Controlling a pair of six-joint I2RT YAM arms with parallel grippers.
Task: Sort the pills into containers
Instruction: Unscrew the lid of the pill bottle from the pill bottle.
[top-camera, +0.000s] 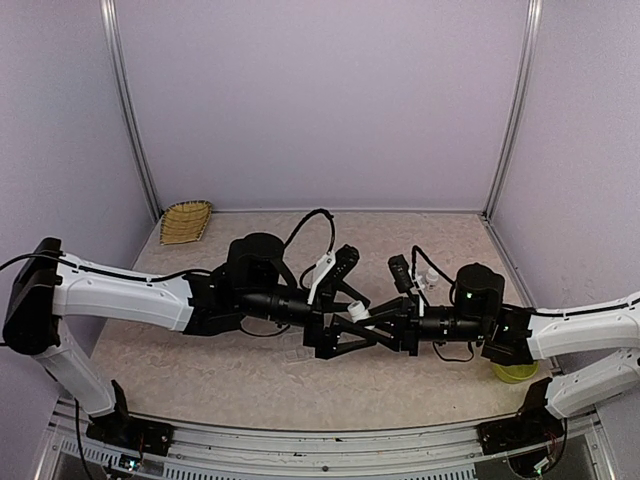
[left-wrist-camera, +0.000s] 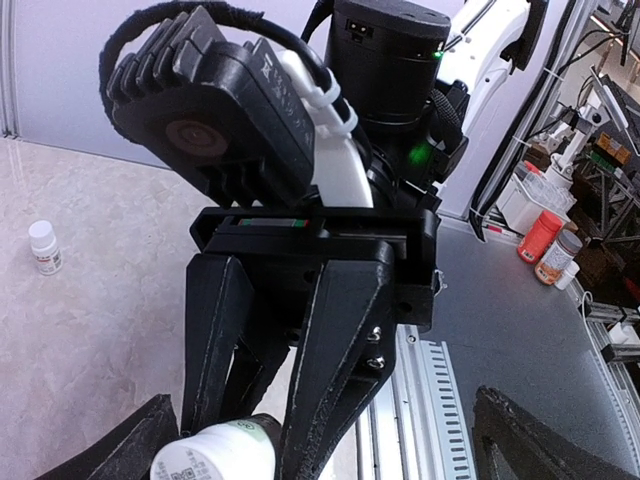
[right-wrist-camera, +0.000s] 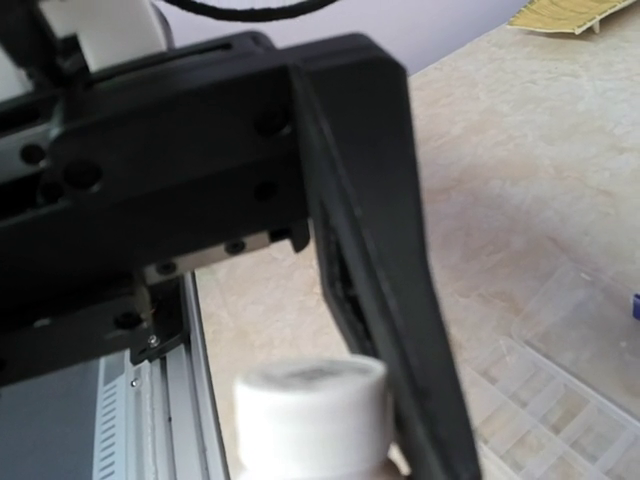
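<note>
White plastic is showing between black fingers: the right pincer (left-wrist-camera: 255, 435) is squeezing a small white bottle (left-wrist-camera: 214, 457), jaws drawn in narrow and clamped on it. The left pincer (top-camera: 347, 324) is standing spread as wide as it goes. Its two fingers (left-wrist-camera: 125, 452) are sitting either side of the right pincer and touching nothing that I can see. The two are meeting nose to nose above the middle of the surface (top-camera: 200, 360).

The left wrist view is giving us the bottle's white cap. It is also showing a second white bottle (left-wrist-camera: 44, 247) standing upright on the surface, well off to the side of the pincers. The right wrist view is giving us a blurred white cap too. Below the pincers and just off to one side, it is showing the clear organizer box (right-wrist-camera: 560, 400) lying flat, cells facing up. Pills are too small to make out in any view. Only the top view is showing the yellow-green bowl (top-camera: 515, 373), sitting under the right arm, well behind its pincer.
</note>
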